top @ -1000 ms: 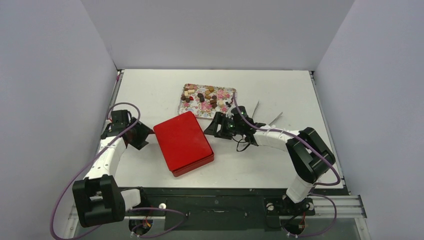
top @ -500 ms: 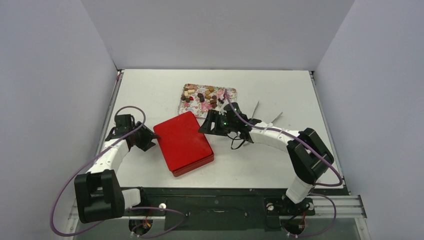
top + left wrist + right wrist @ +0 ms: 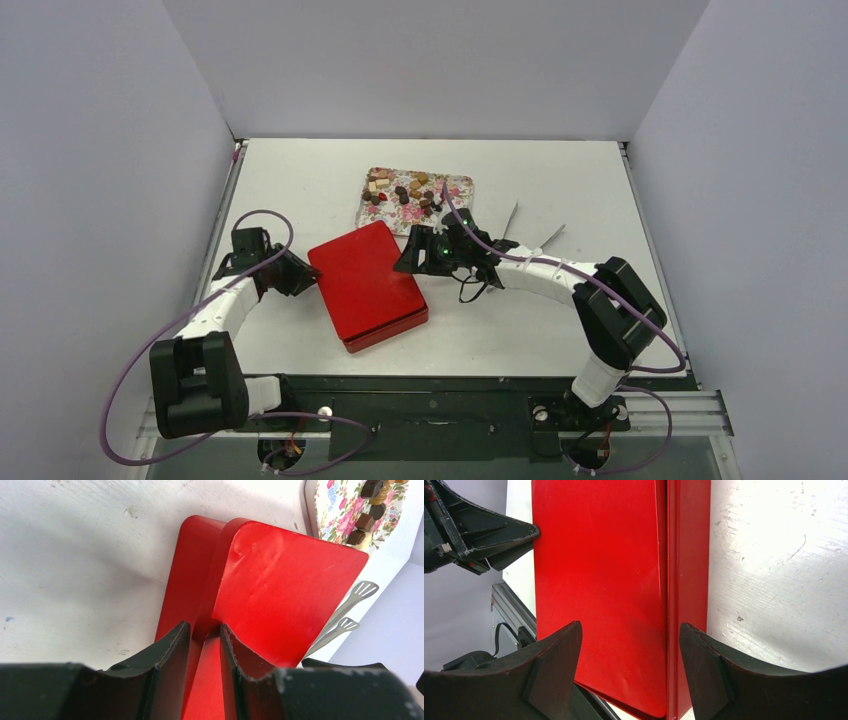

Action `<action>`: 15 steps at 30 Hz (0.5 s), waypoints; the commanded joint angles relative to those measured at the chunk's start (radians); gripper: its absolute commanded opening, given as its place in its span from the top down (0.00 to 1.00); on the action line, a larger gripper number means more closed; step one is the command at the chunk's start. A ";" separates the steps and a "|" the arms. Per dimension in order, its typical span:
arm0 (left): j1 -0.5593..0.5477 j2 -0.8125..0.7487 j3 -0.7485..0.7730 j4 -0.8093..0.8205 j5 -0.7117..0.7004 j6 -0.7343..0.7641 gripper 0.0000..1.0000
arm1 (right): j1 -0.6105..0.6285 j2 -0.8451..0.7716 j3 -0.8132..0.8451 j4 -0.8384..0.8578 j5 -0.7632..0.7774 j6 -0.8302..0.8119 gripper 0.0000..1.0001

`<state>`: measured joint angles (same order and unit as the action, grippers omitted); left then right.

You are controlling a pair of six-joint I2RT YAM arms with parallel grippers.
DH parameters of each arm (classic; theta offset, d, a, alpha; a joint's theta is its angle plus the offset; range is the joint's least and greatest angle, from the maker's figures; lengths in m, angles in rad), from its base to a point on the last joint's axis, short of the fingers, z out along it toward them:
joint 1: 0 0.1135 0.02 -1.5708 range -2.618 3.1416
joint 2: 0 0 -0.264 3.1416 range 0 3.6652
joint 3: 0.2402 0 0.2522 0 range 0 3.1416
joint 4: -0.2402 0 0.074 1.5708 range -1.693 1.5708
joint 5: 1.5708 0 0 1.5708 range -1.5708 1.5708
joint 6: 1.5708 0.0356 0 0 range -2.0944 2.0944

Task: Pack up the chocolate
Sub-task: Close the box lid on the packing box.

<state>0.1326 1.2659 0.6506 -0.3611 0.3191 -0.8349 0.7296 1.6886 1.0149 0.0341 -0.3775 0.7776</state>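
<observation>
Your left arm [image 3: 218,312] is reaching low toward 1 o'clock from its base, and your left gripper [image 3: 205,626] is pinching the edge of the red lid [image 3: 280,580] between narrow jaws. Your right arm [image 3: 545,275] is stretching toward 10 o'clock, and your right gripper [image 3: 630,626] is standing wide open.

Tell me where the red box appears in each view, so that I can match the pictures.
Top external: the red box lies mid-table between the left gripper and the right gripper.
Left wrist: the red box fills the centre, its edge between the left gripper's fingers.
Right wrist: the red box fills left and centre, between the right gripper's fingers.
Shared landmark: the left gripper at the box's edge, upper left in the right wrist view.
</observation>
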 commanded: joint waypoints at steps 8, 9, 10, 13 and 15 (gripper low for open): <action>-0.002 0.041 0.018 -0.044 -0.091 0.024 0.78 | 0.027 -0.050 0.028 0.003 0.005 -0.015 0.33; -0.002 0.036 0.023 -0.059 -0.101 0.030 0.78 | 0.029 -0.048 0.030 0.001 0.004 -0.015 0.33; -0.002 0.033 0.037 -0.064 -0.106 0.034 0.77 | 0.033 -0.047 0.031 -0.001 0.003 -0.016 0.33; -0.002 0.022 0.065 -0.105 -0.140 0.053 0.74 | 0.038 -0.042 0.035 -0.005 0.004 -0.018 0.33; -0.002 0.020 0.084 -0.124 -0.155 0.065 0.73 | 0.041 -0.041 0.041 -0.010 0.005 -0.018 0.33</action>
<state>0.1299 1.2797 0.6865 -0.3965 0.2790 -0.8234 0.7593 1.6886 1.0153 0.0212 -0.3782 0.7738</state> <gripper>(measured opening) 0.263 0.668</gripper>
